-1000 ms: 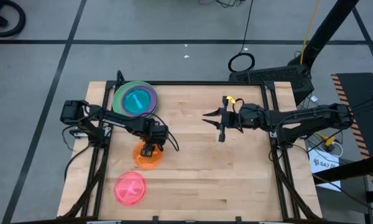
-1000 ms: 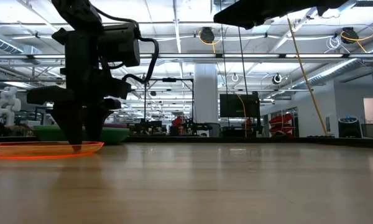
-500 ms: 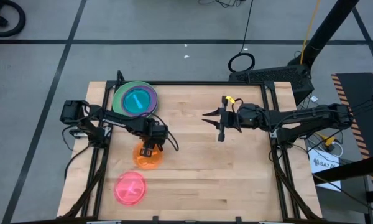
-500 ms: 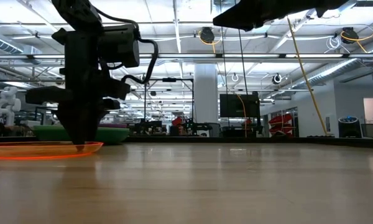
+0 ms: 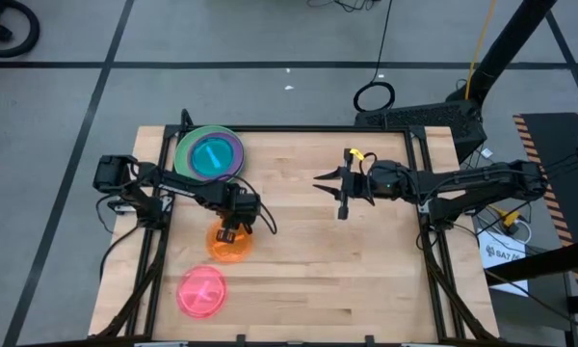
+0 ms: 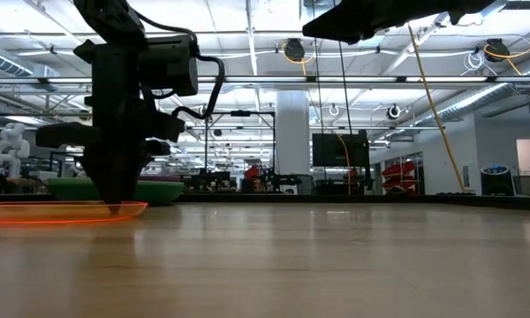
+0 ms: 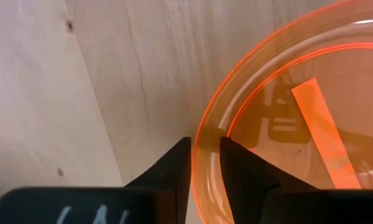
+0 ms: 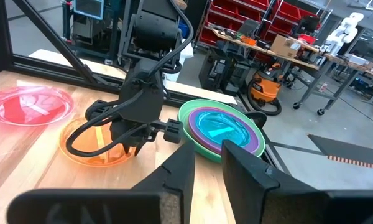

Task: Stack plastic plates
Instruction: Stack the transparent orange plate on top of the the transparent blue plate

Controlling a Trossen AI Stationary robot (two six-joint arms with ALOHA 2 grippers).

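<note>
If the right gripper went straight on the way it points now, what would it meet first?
Probably the left arm, over the orange plate. The right gripper waits mid-table, aimed that way; depth is hard to judge.

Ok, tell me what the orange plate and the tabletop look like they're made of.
Orange plate: looks like translucent glossy plastic; the wood grain shows through it and its rim glows bright. The left tool straddles that rim.
Tabletop: pale wood, likely plywood or butcher block; visible grain lines and plank seams, with a matte finish.
</note>
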